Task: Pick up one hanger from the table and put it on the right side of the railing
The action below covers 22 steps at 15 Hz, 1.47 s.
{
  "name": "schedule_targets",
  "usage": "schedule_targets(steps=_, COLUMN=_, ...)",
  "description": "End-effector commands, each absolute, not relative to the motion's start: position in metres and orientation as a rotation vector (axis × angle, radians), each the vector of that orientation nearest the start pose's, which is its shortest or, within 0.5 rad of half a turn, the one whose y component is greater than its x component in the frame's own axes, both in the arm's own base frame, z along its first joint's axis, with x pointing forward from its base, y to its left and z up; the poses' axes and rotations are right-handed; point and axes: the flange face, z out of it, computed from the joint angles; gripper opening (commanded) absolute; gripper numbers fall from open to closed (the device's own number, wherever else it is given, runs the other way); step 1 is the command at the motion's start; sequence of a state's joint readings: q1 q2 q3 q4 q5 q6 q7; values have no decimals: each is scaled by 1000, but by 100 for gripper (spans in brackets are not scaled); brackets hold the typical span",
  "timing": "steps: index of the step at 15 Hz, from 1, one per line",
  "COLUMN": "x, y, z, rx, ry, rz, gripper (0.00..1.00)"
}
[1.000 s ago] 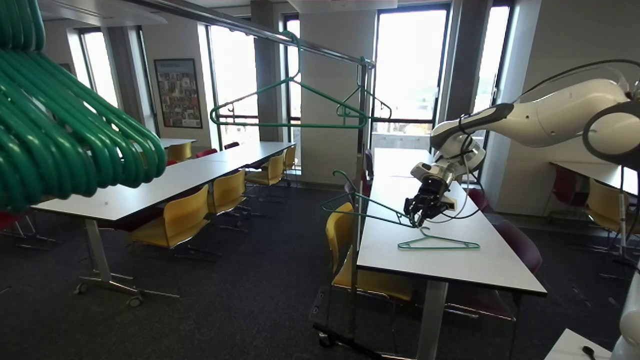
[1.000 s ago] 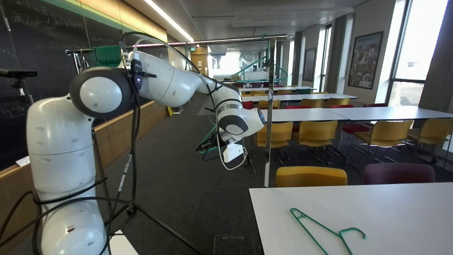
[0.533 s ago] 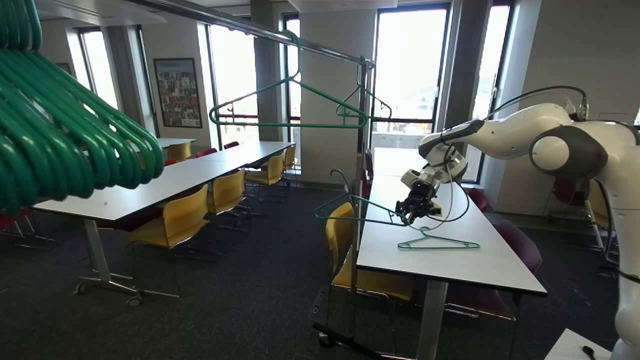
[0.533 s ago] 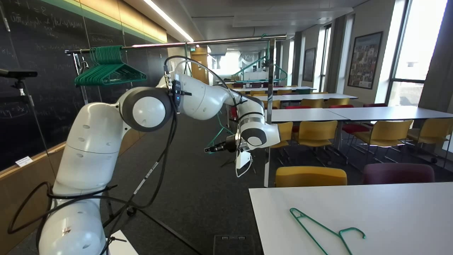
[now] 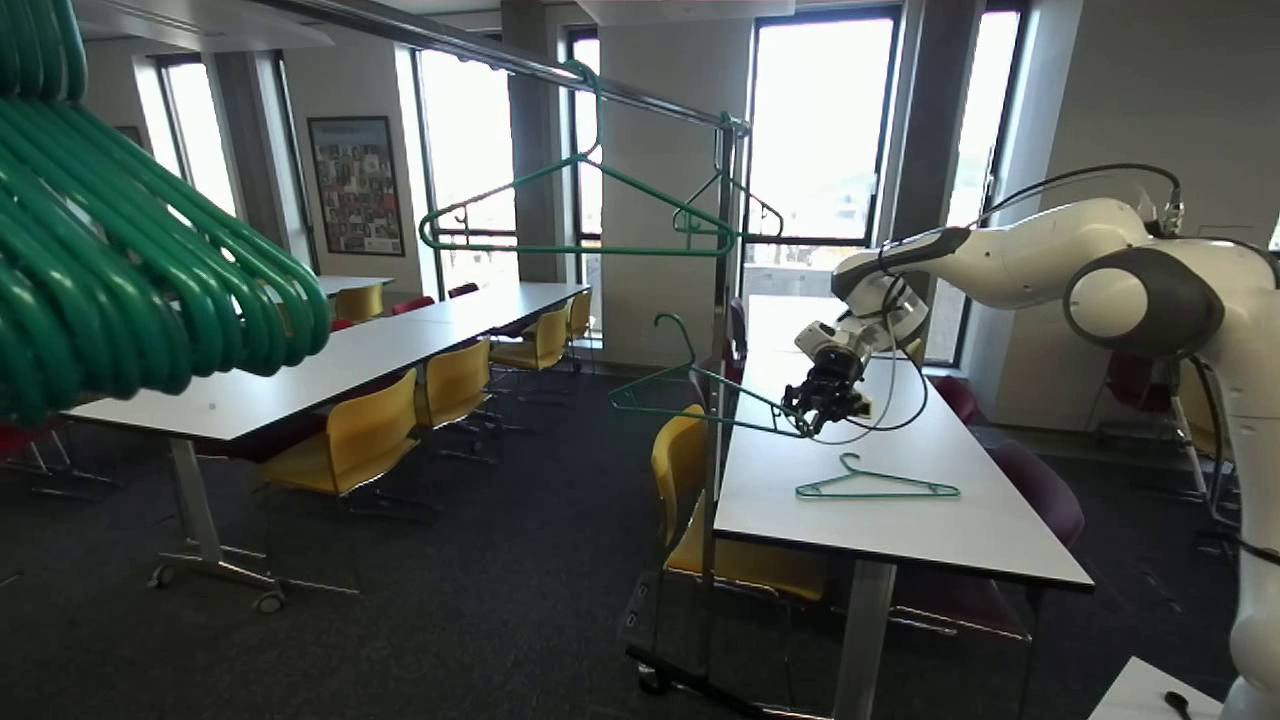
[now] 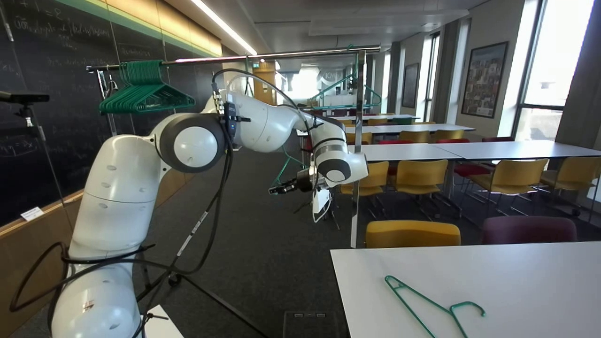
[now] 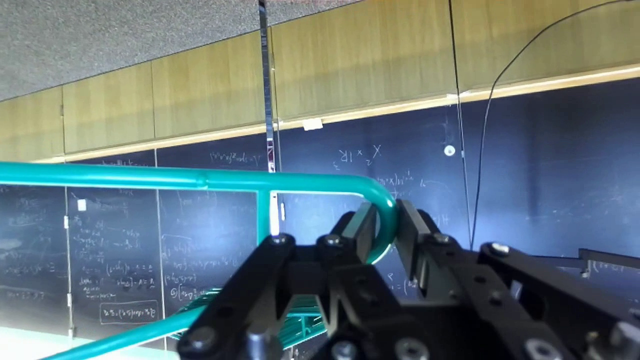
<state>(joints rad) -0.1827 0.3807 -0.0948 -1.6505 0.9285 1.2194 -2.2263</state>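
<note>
My gripper point(image 5: 804, 428) is shut on one lower corner of a green hanger, and the pads press on the bent tube in the wrist view point(image 7: 384, 227). The held hanger point(image 7: 225, 180) sticks out sideways from the fingers, hook up and slightly tilted, above and beside the table's edge. It is below the railing point(image 5: 650, 100), near the upright post point(image 5: 721, 300). In an exterior view, the gripper point(image 6: 272, 190) partly hides its own hanger, below the railing point(image 6: 300, 55). A second hanger point(image 5: 880, 495) lies flat on the white table point(image 5: 960, 540); it also shows in an exterior view point(image 6: 425, 296).
A tight bunch of hangers point(image 6: 145, 98) hangs at one end of the railing. A single hanger point(image 5: 580, 250) hangs nearer the post, with another point(image 5: 740, 185) at the end. A yellow chair point(image 5: 680, 450) stands by the post. Loose cables hang from the arm.
The gripper and the held hanger have moved left and up in an exterior view, away from the table. The arm's elbow has swung and dropped. The hanger on the table has not moved.
</note>
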Motion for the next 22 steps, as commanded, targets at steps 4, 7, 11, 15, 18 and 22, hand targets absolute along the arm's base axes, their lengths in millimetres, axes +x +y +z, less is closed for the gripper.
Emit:
schedule_targets(steps=4, x=559, y=-49, z=461, rx=-1059, ry=-1772, rz=-835, gripper=4)
schedule_targets(steps=7, x=547, y=-41, z=477, rx=-957, ry=-1840, rz=-874, gripper=4)
schedule_targets(steps=11, x=530, y=-31, z=494, rx=-849, ry=-1871, rz=-916, gripper=4)
schedule_targets(steps=15, x=506, y=-25, z=514, rx=-750, ry=-1902, rz=-960, gripper=4)
schedule_targets(steps=18, x=493, y=-18, z=521, rx=-710, ry=-1923, rz=-980, gripper=4)
schedule_targets(steps=22, x=489, y=-6, z=530, rx=-698, ry=-1921, rz=-981, gripper=4)
